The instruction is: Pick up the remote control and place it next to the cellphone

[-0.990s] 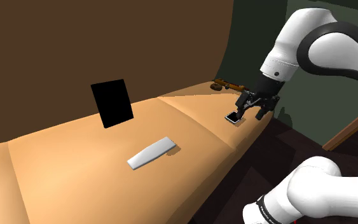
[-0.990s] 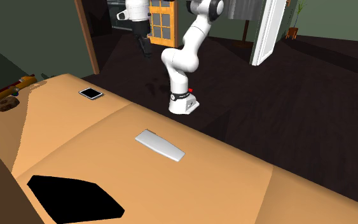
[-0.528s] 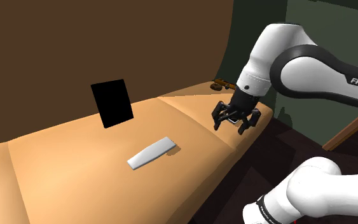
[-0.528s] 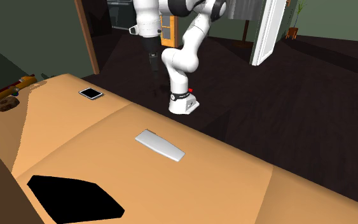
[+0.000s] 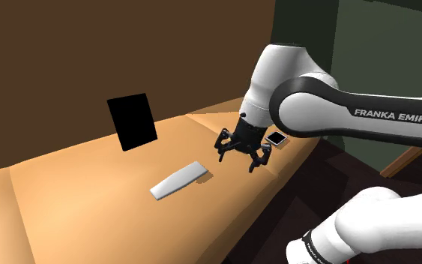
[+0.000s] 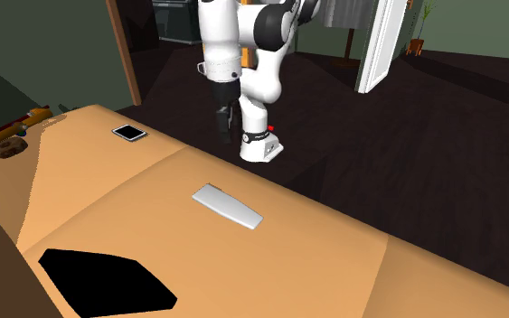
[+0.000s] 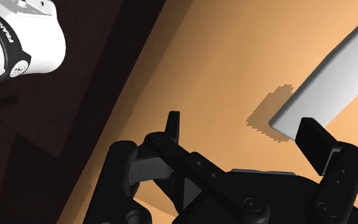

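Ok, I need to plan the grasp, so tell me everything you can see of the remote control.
The remote control is a plain pale grey slab, long, flat and thin, with no buttons or markings drawn on it; its material cannot be told. It lies flat on the tan cushion, slanted across it, and casts a small shadow. Only the cushion touches it. The open claw hovers beside the end that points toward the cellphone, apart from it.
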You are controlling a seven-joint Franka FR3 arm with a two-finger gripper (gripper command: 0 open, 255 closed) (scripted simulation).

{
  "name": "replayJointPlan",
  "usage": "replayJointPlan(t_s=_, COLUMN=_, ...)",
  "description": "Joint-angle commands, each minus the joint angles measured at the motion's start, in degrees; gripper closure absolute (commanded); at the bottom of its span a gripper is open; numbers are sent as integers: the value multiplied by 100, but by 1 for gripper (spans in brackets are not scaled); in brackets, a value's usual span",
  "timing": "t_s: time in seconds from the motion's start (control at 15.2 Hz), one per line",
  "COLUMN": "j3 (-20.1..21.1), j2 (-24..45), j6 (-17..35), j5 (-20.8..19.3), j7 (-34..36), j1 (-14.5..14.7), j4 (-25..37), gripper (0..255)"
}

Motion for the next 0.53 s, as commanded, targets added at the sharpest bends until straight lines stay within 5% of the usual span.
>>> replayJointPlan(t_s=0.0, j3=392, j2=389, j6=306, j5=12, j7=610, j1=-194, j4=147, gripper=0)
replayJointPlan(t_s=0.26, j3=1236, j2=1356, j6=887, j5=-278, j7=1895, j1=-724, j4=594, gripper=0)
replayJointPlan(t_s=0.46, j3=1902, j2=2276, j6=1293, j5=-875, j7=3050, j1=-1197, j4=1002, gripper=0)
